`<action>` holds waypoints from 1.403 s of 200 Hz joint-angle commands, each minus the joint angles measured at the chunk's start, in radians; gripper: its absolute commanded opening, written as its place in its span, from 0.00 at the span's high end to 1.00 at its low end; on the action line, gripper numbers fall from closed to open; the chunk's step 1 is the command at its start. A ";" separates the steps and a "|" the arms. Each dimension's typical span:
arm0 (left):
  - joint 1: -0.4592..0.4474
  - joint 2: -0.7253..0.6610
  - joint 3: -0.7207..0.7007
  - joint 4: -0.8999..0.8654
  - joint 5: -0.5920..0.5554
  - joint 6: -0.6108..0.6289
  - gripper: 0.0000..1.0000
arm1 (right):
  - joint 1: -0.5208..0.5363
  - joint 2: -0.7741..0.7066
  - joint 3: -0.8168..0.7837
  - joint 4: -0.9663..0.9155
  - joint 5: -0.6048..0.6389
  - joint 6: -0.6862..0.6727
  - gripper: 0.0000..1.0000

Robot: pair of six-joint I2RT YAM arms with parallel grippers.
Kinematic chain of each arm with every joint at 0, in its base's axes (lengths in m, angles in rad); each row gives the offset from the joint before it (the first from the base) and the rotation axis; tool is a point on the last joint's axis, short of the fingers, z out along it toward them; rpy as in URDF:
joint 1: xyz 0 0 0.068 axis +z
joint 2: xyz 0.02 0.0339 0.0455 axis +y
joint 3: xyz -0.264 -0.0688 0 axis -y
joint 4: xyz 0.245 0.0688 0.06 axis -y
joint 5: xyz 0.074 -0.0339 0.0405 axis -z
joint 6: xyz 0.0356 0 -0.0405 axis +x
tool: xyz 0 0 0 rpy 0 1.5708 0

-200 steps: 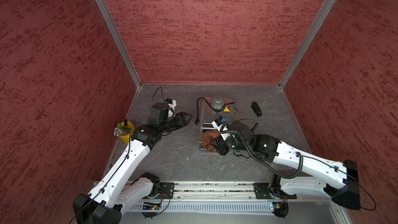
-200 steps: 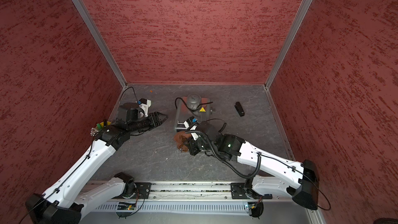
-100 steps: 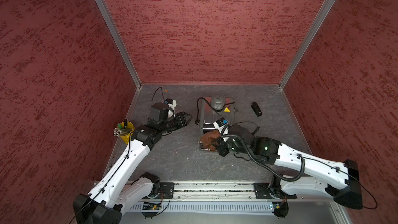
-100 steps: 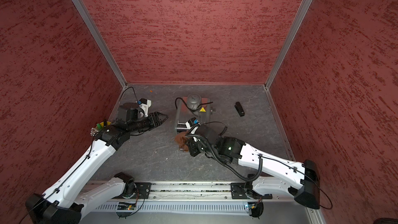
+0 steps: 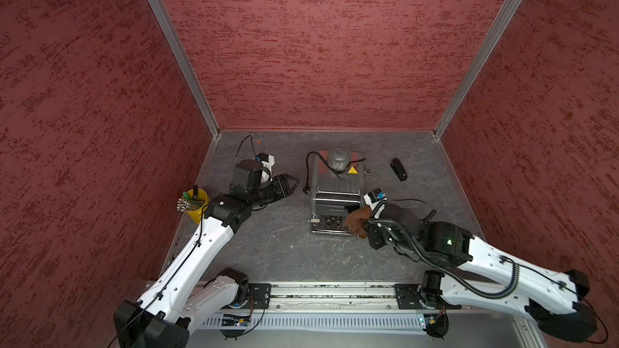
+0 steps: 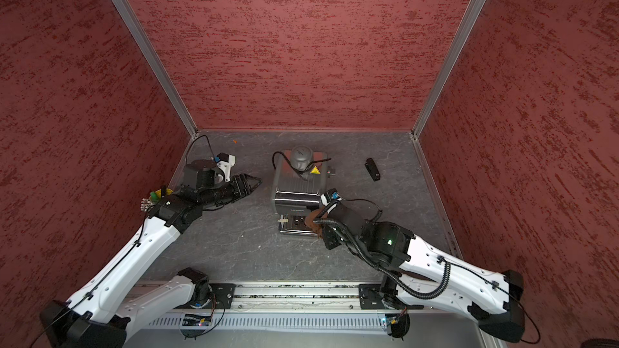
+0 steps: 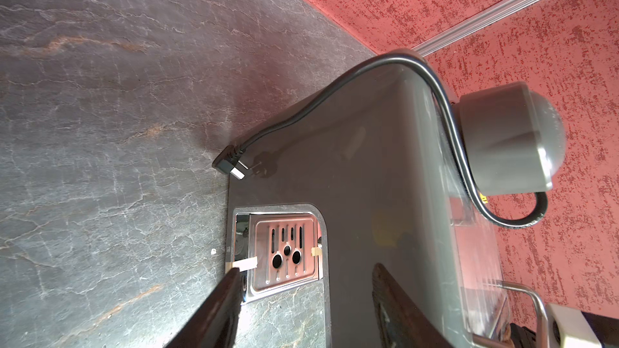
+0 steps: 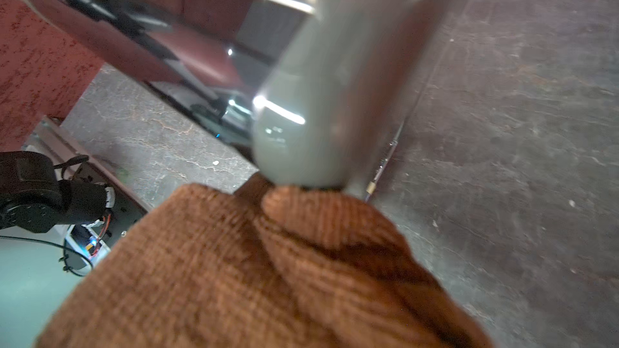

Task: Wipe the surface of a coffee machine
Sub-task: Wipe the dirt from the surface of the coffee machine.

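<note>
The coffee machine (image 5: 336,192) (image 6: 296,182) stands upright on the grey desk (image 5: 278,246), near the middle of both top views and slightly toward the back wall. Its grey dome (image 5: 339,157) sits at the rear of the top, with a yellow warning sticker (image 5: 351,171) just beside it. A black cord (image 5: 310,162) loops off the top. Its plug (image 7: 231,169) lies on the desk just left of the machine's body. The drip tray (image 5: 330,224) juts out at the front, toward the lower edge of the frame.

The right arm (image 5: 485,256) reaches in from the lower right. The right jaws are hidden inside a brown cloth (image 5: 356,224) (image 8: 268,279) and are pressed together on it. In both top views the cloth touches the machine at the right end of the drip tray. In the right wrist view it bunches against a rounded grey corner of the machine (image 8: 315,112), which is blurred there.

The left arm (image 5: 201,246) stretches from the lower left. Its tip sits near the machine's left side but apart from it. The left wrist view shows the left jaws spread, with nothing between them.

A yellow cup (image 5: 196,210) of sticks stands at the desk's left edge beside the left arm. A small black object (image 5: 398,169) lies in the upper right part of the desk, well apart from the machine.
</note>
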 commanded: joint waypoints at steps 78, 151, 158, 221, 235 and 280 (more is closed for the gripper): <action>0.008 0.005 -0.009 0.044 -0.002 -0.010 0.38 | -0.240 0.037 0.040 -0.026 -0.023 -0.086 1.00; 0.008 0.014 -0.005 0.051 -0.008 -0.015 0.38 | -0.491 0.209 0.189 0.126 -0.167 -0.329 1.00; 0.009 0.015 -0.001 0.048 -0.011 -0.014 0.38 | -0.507 0.224 0.221 0.124 -0.170 -0.347 1.00; 0.010 0.023 -0.003 0.073 -0.031 -0.028 0.38 | -0.574 0.398 0.538 0.120 -0.221 -0.495 1.00; 0.009 0.023 -0.004 0.074 -0.036 -0.028 0.38 | -0.585 0.447 0.571 0.131 -0.258 -0.505 1.00; 0.010 0.009 -0.007 0.058 -0.045 -0.026 0.38 | -0.617 0.466 0.487 0.173 -0.318 -0.478 1.00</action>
